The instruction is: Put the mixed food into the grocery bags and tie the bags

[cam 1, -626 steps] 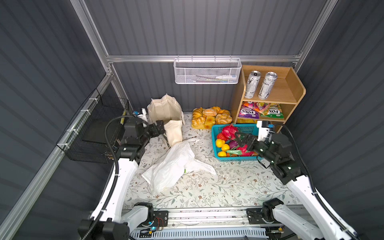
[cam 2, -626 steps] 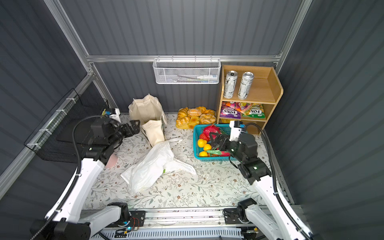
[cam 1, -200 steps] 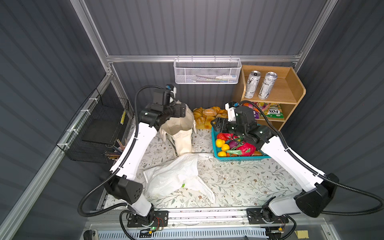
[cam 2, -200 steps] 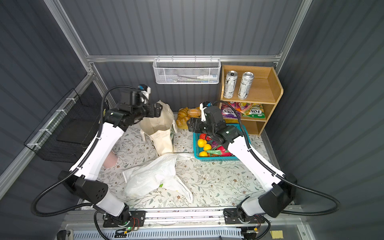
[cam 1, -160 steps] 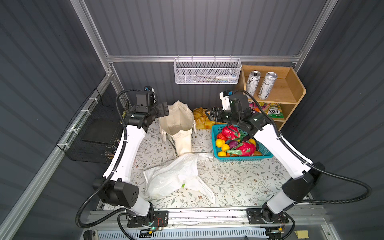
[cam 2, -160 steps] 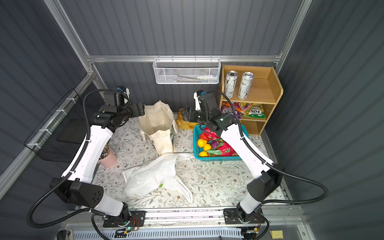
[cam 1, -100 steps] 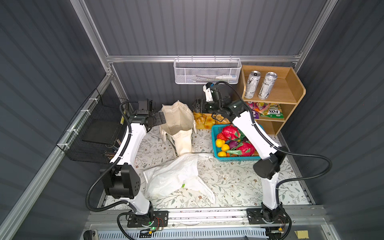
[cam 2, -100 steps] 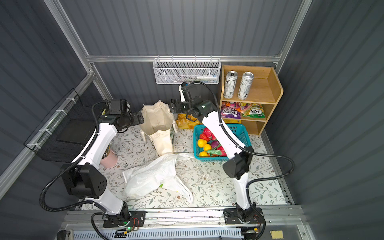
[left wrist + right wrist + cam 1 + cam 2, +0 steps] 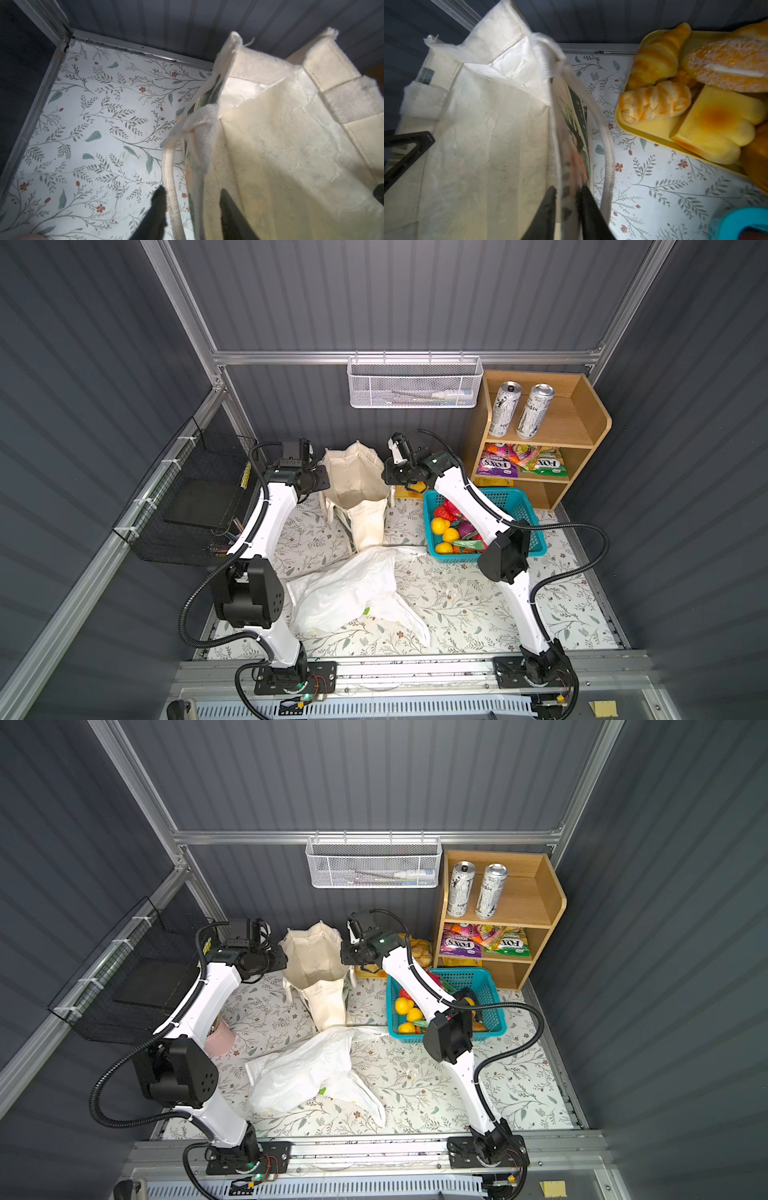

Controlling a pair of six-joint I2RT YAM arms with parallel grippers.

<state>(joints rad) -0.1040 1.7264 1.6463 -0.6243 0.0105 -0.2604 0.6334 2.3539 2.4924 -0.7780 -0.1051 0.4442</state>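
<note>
The cream canvas tote (image 9: pixel 357 485) (image 9: pixel 316 965) stands upright at the back, mouth open, and nothing shows inside it. My left gripper (image 9: pixel 326 481) (image 9: pixel 192 192) is closing on its left wall and strap handle (image 9: pixel 170 166). My right gripper (image 9: pixel 384 479) (image 9: pixel 568 190) is closing on the opposite wall (image 9: pixel 566 145), one finger inside and one outside. The white plastic carrier (image 9: pixel 349 593) (image 9: pixel 303 1069) lies crumpled on the mat in front. Two silver drink cans (image 9: pixel 505 408) and a purple FOX'S pouch (image 9: pixel 496 462) sit on the wooden shelf (image 9: pixel 582 427).
A blue basket (image 9: pixel 519 493) of toy fruit stands right of the tote, under my right arm. A yellow tray (image 9: pixel 654 126) of breads lies behind it. A black wire basket (image 9: pixel 199 497) hangs on the left wall, a white mesh one (image 9: pixel 415 383) on the back wall. A pink cup (image 9: pixel 220 1038) stands beside the left arm.
Both arms have swung in to the tote's two sides, the right one coming over from the blue basket. Both grippers, open before, are closing on the tote's walls.
</note>
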